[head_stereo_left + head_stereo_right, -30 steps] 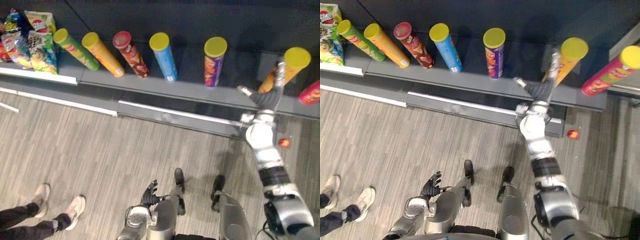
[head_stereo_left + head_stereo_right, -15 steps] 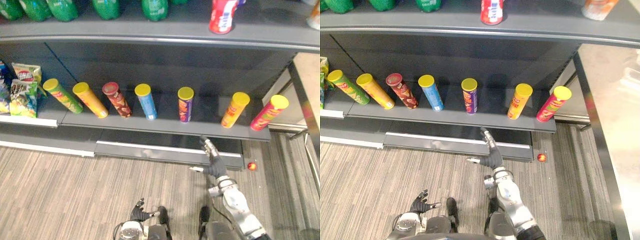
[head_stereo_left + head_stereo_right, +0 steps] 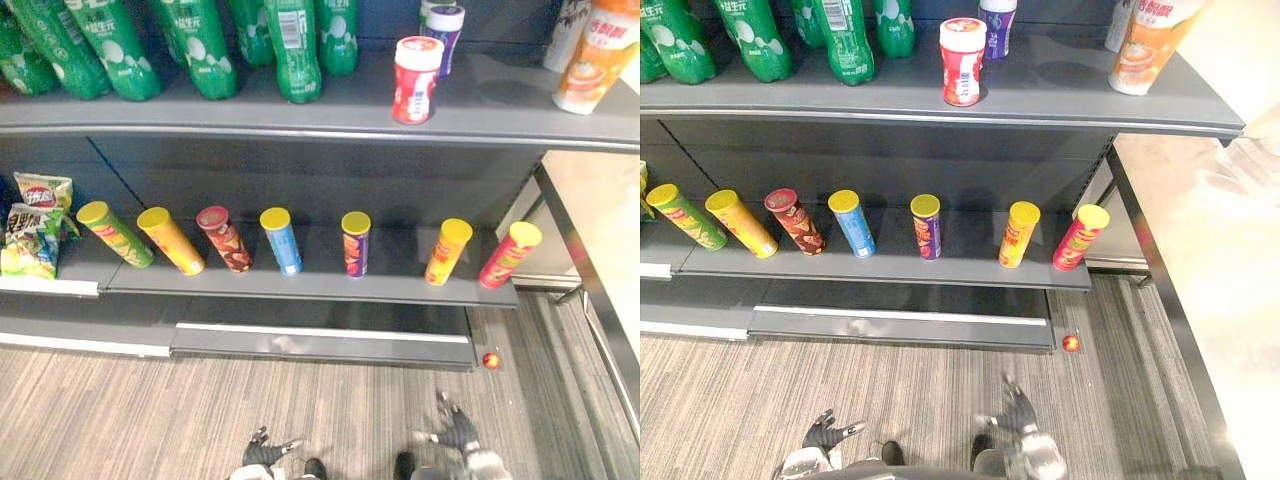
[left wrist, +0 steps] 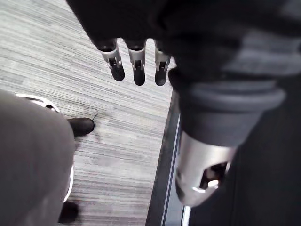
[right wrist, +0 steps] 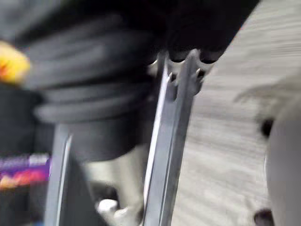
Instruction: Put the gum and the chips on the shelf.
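Down low, the left hand [image 3: 265, 450] and right hand [image 3: 458, 432] hover over the streaky grey floor [image 3: 150, 410], fingers spread, holding nothing. The orange chips tube [image 3: 447, 252], a yellow-lidded cylinder, stands in a row of tubes on the lower shelf [image 3: 300, 285]. The squat, round gum tub [image 3: 415, 80] sits on the smooth upper shelf [image 3: 200, 115].

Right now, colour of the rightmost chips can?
Chips can: pink, yellow lid; best in right eye view.

eyes: head, facing shelf [image 3: 320, 288] from afar, shared | wrists: close-up, looking down at floor [image 4: 56, 56]
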Robot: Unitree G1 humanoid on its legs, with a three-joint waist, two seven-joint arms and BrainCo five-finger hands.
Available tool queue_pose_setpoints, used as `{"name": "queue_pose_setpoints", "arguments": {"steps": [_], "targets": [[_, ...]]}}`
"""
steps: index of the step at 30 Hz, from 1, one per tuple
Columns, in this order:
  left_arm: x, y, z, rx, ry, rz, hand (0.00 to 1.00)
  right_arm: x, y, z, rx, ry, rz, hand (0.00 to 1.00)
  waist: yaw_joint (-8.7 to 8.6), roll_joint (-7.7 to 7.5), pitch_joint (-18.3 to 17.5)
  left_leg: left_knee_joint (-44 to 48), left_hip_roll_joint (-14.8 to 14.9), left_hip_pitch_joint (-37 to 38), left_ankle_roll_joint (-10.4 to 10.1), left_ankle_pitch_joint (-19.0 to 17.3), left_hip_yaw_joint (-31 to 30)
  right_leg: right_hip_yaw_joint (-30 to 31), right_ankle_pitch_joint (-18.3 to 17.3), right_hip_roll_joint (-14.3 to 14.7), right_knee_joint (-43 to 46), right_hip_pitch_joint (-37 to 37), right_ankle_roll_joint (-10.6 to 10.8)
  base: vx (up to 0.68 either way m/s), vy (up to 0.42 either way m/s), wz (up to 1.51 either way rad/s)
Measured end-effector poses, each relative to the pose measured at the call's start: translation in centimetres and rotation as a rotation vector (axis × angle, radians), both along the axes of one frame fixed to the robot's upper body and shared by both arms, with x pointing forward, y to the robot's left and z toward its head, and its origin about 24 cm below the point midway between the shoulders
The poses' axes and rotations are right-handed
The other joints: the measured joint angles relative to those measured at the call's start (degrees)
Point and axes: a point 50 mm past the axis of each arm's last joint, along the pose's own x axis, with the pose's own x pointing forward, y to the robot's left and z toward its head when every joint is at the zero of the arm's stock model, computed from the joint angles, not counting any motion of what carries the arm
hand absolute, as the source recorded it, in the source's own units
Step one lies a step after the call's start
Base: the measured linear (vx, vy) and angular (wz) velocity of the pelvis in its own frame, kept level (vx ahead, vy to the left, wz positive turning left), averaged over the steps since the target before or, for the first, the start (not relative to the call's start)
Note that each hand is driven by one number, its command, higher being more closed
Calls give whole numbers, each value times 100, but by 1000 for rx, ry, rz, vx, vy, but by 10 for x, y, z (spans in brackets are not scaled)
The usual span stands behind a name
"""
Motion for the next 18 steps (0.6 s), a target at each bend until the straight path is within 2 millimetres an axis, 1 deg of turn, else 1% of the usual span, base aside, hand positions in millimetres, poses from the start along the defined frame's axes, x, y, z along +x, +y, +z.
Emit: {"name": "queue_pose_setpoints", "arguments": {"steps": [3,5,7,9,11,12,15,18], "targets": [[-8,0,-4,-29,31,68,0,-6,-12,-12,18,100,-112,0,-26,-24,-63,-23,-14,149,0,0,21,-6,-1,-10,-30,164,2,-11,0,2],[-14,0,-6,-61,50,130,0,-18,-22,-24,78,215,-254,0,-22,-43,-126,-38,-26,254,5,-4,11,-56,-1,-18,-71,297,2,-58,2,11],[-17,0,-8,-73,62,160,0,-28,-26,-29,108,280,-327,0,-37,-33,-132,-40,-26,304,33,-20,-21,-107,-1,-17,-75,368,2,-74,3,14],[-19,0,-9,-89,70,197,0,-44,-31,-33,104,350,-366,0,-39,-20,-141,-41,-30,336,43,-15,-58,-120,-2,-20,-74,408,3,-79,4,9],[-21,-2,-10,-93,79,204,0,-56,-35,-36,86,409,-389,0,-41,-8,-151,-44,-33,331,62,-1,-57,-119,-12,-19,-86,395,18,-67,0,-2],[-22,-3,-10,-94,87,208,0,-65,-35,-38,79,445,-430,0,-68,7,-160,-45,-33,314,64,-5,-63,-118,-27,-19,-84,373,41,-64,1,-3],[-24,-4,-11,-93,97,216,0,-74,-37,-39,53,474,-466,0,-91,39,-176,-46,-40,231,59,-22,-87,-123,-27,-21,-91,325,42,-37,3,0],[-24,-4,-11,-92,100,221,0,-78,-37,-40,59,483,-493,0,-85,38,-192,-46,-46,231,62,-26,-111,-139,-16,-23,-95,337,60,17,6,3]]}}
